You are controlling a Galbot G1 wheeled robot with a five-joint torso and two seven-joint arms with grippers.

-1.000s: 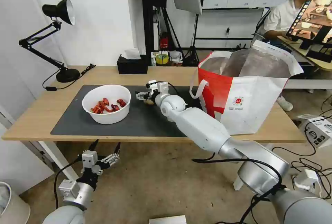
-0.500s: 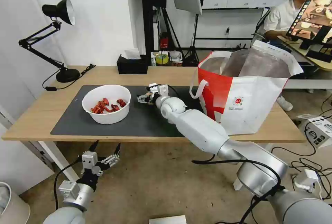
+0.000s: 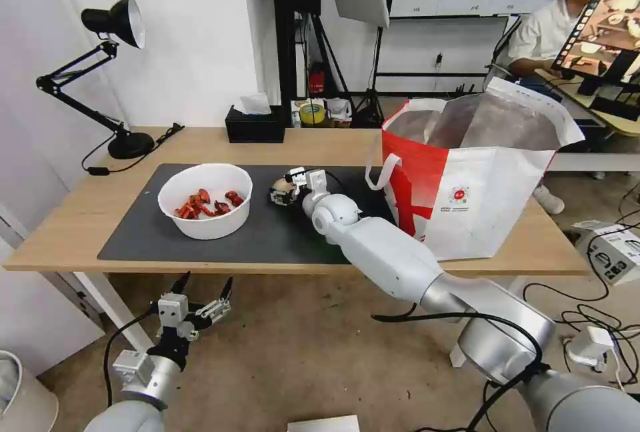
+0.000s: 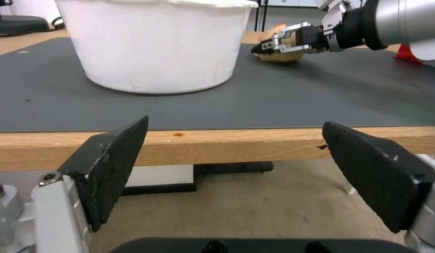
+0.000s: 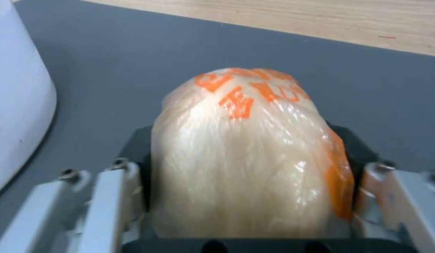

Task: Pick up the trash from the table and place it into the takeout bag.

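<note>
Right gripper: closed around the tan plastic-wrapped ball with orange print, fingers pressed to both its flanks.
Ball's place: low over the dark grey rectangular mat, between the white round bowl holding red food scraps and the white-and-red foil-lined takeout bag; whether it touches the mat I cannot tell.
Left gripper: jaws spread wide, empty, parked below the front edge of the light wood-top table.
Step in hand: grasp made, judging by the grip; transfer not yet done.
Next move calls for: lifting clear of the bag's rim, then carrying across to its open mouth.
</note>
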